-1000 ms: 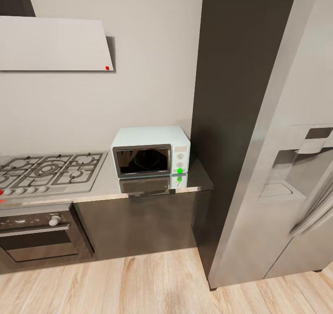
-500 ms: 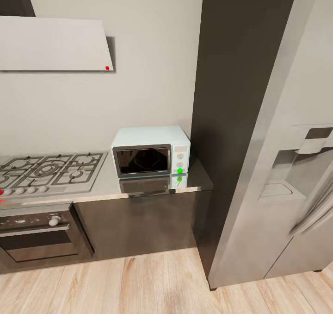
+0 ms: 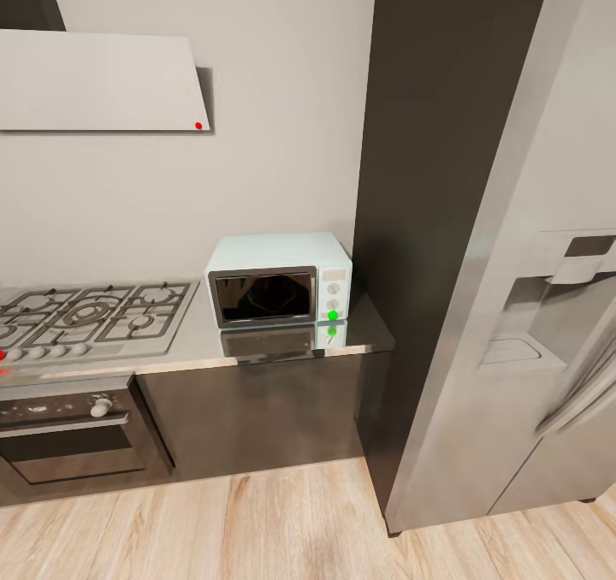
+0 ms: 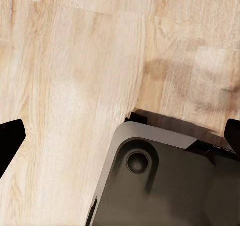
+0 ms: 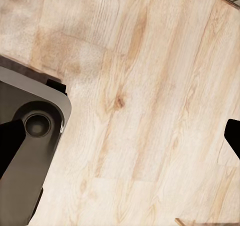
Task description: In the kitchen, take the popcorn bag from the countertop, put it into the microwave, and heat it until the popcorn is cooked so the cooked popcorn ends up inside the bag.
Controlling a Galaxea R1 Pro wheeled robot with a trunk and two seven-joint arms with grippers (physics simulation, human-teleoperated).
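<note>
The pale mint-blue microwave (image 3: 279, 279) stands on the grey countertop (image 3: 195, 337) in the kitchen, against the wall and beside a tall black panel. Its dark glass door is shut and a green light (image 3: 333, 315) glows under its two white knobs. The popcorn bag and the popcorn are out of view. My left gripper (image 4: 120, 138) hangs open over the wood floor, its black fingertips (image 4: 10, 138) far apart with nothing between them. My right gripper (image 5: 121, 138) is also open above the floor, fingertips (image 5: 233, 136) at the picture's edges.
A gas hob (image 3: 94, 315) lies left of the microwave, with a built-in oven (image 3: 68, 430) below it and a white hood (image 3: 103, 79) above. A steel fridge (image 3: 513, 306) fills the right. My grey base (image 4: 165, 186) shows beneath both wrists.
</note>
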